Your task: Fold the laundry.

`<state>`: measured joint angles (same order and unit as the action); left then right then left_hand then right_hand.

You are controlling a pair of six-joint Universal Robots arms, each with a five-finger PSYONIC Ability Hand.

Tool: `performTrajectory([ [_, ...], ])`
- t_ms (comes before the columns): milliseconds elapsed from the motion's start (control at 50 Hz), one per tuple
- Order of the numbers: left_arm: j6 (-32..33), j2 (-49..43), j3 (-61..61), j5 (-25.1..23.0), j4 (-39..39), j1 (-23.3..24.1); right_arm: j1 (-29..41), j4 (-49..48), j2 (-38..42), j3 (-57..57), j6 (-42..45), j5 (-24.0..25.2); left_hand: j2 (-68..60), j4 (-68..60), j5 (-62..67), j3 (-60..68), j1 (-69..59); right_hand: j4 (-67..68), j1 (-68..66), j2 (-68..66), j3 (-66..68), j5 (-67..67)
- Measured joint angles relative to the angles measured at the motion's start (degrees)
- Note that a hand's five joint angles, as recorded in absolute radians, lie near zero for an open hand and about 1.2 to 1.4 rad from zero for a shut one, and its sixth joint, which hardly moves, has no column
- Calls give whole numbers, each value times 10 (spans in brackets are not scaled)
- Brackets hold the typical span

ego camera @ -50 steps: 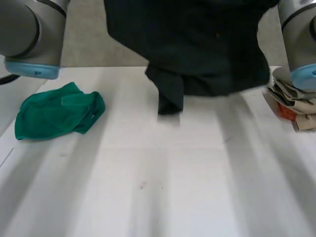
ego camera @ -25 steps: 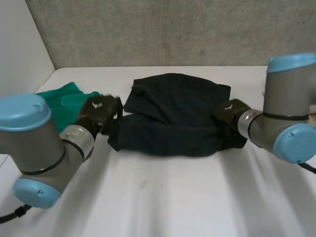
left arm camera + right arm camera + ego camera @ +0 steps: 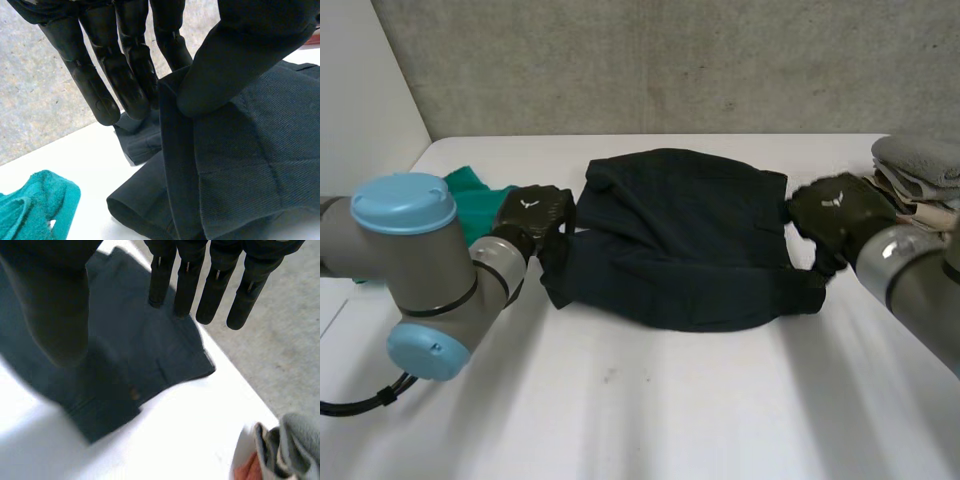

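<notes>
A dark navy garment [image 3: 680, 240] lies spread across the middle of the white table [image 3: 670, 400], with its near edge folded. My left hand [image 3: 532, 212] is at the garment's left edge. In the left wrist view that hand [image 3: 125, 65] pinches a raised fold of the garment [image 3: 240, 150] between thumb and straight fingers. My right hand [image 3: 838, 212] is at the garment's right edge. In the right wrist view it [image 3: 216, 275] hovers over the garment [image 3: 125, 340] with fingers straight, thumb apart and nothing held.
A crumpled green cloth [image 3: 470, 192] lies just behind my left hand, also in the left wrist view [image 3: 30, 205]. A stack of folded grey and beige laundry [image 3: 920, 175] sits at the table's right edge, near my right hand [image 3: 285, 450].
The garment, held up before the camera a second ago, now lies on the table. My right hand has let go and drawn slightly away; the left still pinches its edge.
</notes>
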<state>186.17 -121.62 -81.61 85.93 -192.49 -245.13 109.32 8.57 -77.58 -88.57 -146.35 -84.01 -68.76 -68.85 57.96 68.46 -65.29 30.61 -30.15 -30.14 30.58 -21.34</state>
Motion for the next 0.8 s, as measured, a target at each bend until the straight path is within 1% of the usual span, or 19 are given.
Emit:
performTrajectory([
  [120, 0, -24, 25, 0, 5, 0, -9, -6, -23, -82, 35, 23, 0, 0, 0, 0, 0, 0, 0, 0, 0, 0],
  [240, 0, -36, 39, 1, 6, 0, -10, -64, 16, -120, 43, 41, 0, 0, 0, 0, 0, -1, 1, 1, -1, 6],
  [400, 0, -46, 49, 2, 7, -1, -9, -163, 89, -113, 45, 46, 0, 0, 0, 0, 0, -8, 2, 2, -6, 30],
  [580, 0, -40, 27, 0, 11, 1, -7, -217, 168, -62, 46, 49, 6, 6, -4, -5, 2, -9, 2, 2, -7, 32],
  [620, 0, -32, 17, 0, 12, 2, -6, -221, 186, -46, 48, 48, 66, 67, -59, -64, 39, -9, 2, 2, -7, 31],
  [640, 0, -25, 9, 0, 13, 2, -6, -222, 195, -38, 50, 48, 114, 109, -100, -105, 86, -9, 2, 2, -7, 30],
  [680, 0, -16, 2, 0, 13, 2, -5, -222, 203, -30, 52, 47, 114, 109, -100, -105, 86, -9, 2, 2, -6, 28],
  [700, 0, 2, -13, 0, 15, 1, -5, -222, 216, -19, 55, 46, 191, 192, -181, -186, 172, -1, -3, -6, 0, 9],
  [720, 0, 12, -21, 0, 15, 1, -5, -222, 220, -15, 57, 46, 237, 239, -227, -231, 212, 3, -3, -10, 4, 2],
  [740, 0, 24, -30, -1, 15, 0, -4, -221, 225, -10, 58, 46, 262, 261, -250, -253, 234, 19, -15, -26, 19, -15],
  [800, 0, 60, -59, -2, 16, -3, -4, -221, 234, 0, 61, 46, 294, 297, -288, -288, 257, 141, -138, -151, 144, -134],
])
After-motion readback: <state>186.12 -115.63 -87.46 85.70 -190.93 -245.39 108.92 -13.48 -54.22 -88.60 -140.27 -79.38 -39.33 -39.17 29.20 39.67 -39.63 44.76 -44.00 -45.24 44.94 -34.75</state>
